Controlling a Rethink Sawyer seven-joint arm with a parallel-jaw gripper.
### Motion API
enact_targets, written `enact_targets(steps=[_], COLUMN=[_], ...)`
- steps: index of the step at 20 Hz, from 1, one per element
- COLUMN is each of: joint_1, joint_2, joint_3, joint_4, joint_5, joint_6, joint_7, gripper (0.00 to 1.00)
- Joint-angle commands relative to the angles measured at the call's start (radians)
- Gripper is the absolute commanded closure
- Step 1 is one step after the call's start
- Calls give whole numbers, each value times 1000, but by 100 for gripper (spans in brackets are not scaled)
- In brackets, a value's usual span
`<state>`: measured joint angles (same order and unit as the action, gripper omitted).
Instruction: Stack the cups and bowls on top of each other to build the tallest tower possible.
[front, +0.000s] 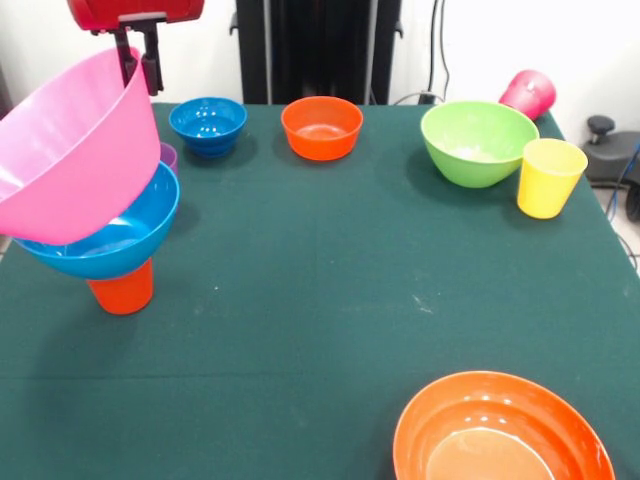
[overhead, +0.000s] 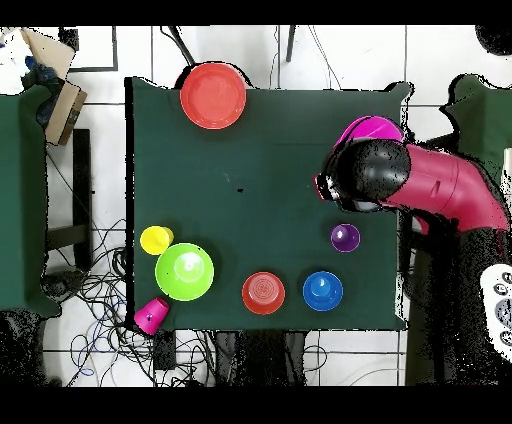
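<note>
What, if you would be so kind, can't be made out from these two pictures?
- Pincer: front view shows it at the pink bowl's rim, but not clearly whether it grips; overhead, the arm covers it.
- Purple cup: front view, only a sliver behind the bowls.
- Medium blue bowl and orange cup: overhead, hidden under arm and pink bowl.
- Large orange bowl: front view, cut by the bottom edge.

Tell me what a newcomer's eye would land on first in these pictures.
First, the leaning tower at the table's left edge in the front view: the very large pink bowl tilts inside the medium blue bowl, which sits on an upright orange cup, with the robot's hand at the pink bowl's rim. Next, the large orange bowl at the near edge, and the magenta cup lying on its side at the far right corner.
</note>
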<state>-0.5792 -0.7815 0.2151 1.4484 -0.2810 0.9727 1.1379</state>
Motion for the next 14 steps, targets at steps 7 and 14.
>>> enact_targets(steps=[7, 14], joint_1=[-48, -94], joint_2=[77, 121], joint_3=[86, 103], joint_4=[-91, -160], joint_5=[-26, -55], joint_6=[37, 43], joint_7=[-102, -164], gripper=[100, 100])
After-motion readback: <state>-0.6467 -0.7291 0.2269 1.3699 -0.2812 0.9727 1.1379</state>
